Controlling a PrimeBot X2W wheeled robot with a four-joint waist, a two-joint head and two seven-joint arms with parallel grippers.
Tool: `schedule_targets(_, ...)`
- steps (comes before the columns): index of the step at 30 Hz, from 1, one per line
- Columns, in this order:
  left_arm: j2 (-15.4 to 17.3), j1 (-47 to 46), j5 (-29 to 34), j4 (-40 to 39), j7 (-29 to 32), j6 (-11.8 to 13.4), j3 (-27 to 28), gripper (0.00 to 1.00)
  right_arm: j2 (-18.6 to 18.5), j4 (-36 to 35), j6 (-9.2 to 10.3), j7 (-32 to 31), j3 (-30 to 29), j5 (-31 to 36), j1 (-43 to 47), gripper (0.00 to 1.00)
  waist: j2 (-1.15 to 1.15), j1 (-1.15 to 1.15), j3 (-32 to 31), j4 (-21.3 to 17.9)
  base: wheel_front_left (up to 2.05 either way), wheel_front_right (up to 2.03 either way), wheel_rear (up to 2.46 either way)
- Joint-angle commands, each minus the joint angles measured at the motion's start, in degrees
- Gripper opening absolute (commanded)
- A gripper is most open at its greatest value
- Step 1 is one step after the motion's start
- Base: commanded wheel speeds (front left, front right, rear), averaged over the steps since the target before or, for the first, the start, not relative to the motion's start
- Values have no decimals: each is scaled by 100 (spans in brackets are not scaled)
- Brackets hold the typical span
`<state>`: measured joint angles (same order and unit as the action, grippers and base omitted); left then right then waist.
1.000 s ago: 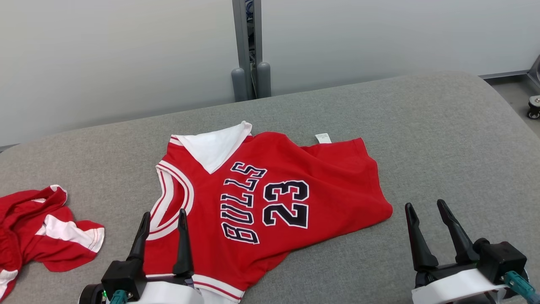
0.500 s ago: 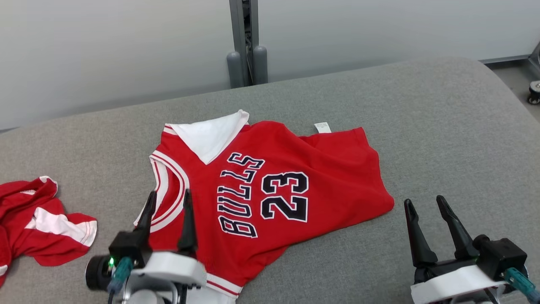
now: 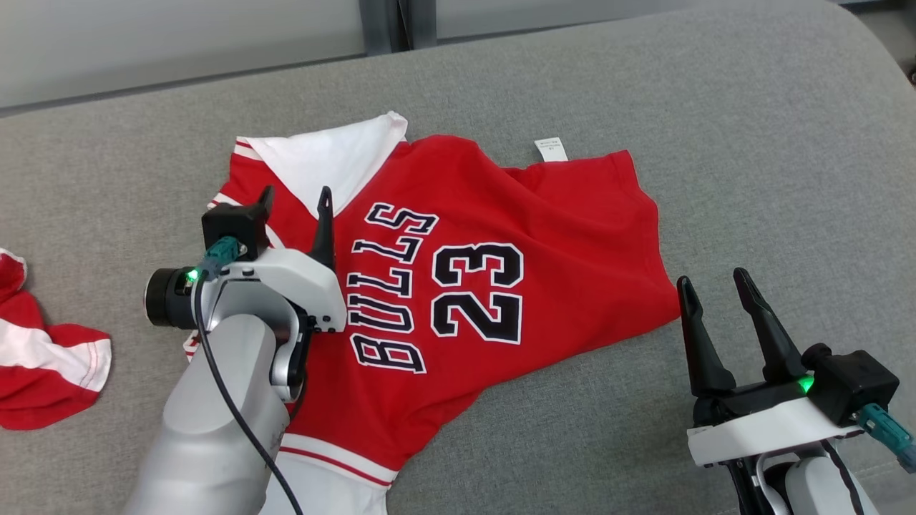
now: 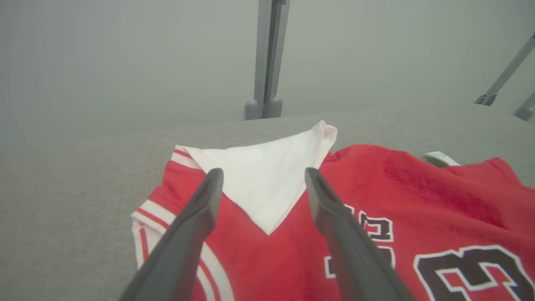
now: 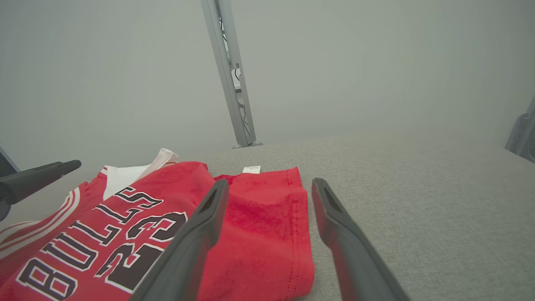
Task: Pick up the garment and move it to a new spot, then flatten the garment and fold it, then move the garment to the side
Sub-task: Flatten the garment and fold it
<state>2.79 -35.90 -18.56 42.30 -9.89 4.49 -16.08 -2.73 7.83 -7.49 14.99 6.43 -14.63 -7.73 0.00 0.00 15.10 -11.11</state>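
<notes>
1. While both claws stand with fingers apart and empty, the red jersey (image 3: 544,207) lies spread in the middle of the worktop (image 3: 773,129).
2. Its long axis runs left to right: shoulders toward the left edge, hem toward the right edge.
3. Above the shoulder part is the left claw (image 3: 297,193), pointing at the white flap (image 3: 322,154) on the far side.
4. Just beside the hem's near corner is the right claw (image 3: 712,277); I judge that each arm is nearer to its own end.
</notes>
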Motion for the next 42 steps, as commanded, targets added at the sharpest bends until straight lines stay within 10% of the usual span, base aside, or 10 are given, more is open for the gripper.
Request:
schedule_targets(1,24,-182,-62,181,57,-20,-41,100,-31,-24,-1,33,-2,-57,-70,100,0,0,229,-116,0,0,0)
schedule_targets(15,26,-1057,-381,1611,401,415,-385,96,-31,-32,-1,33,10,-165,-302,100,0,0,549,-322,0,0,0)
schedule_targets(19,26,-1140,-454,1782,310,380,-463,0,-31,-39,-1,34,-25,-157,-319,100,0,0,563,-313,0,0,0)
schedule_targets(42,317,-275,-499,829,-527,110,-680,0,-31,167,-1,33,-193,-1,-559,100,0,0,299,234,0,0,0)
